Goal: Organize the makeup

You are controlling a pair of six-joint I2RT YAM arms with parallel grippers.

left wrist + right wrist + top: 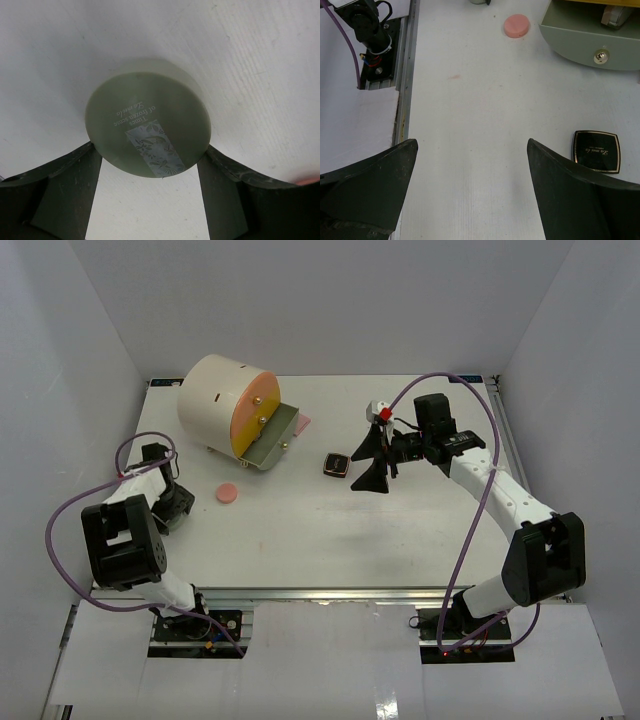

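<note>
A grey-green round jar [147,122] with a patterned label strip lies on the white table between my left gripper's fingers [70,190], which press on its two sides. In the top view the left gripper [170,505] sits low at the table's left, and the jar is hidden under it. A pink pad [227,493] lies just to its right. The black-gold square compact [336,464] lies mid-table, right beside my right gripper [372,462], which stands wide open with nothing in it. From the right wrist, the compact [596,151] lies by the right finger and the pink pad [517,25] far ahead.
The large cream cylinder [225,400] stands at the back left with one grey-green drawer [268,437] pulled out. A tan item [619,15] lies inside that drawer [585,42]. A pink piece [301,423] lies behind it. White walls close in three sides.
</note>
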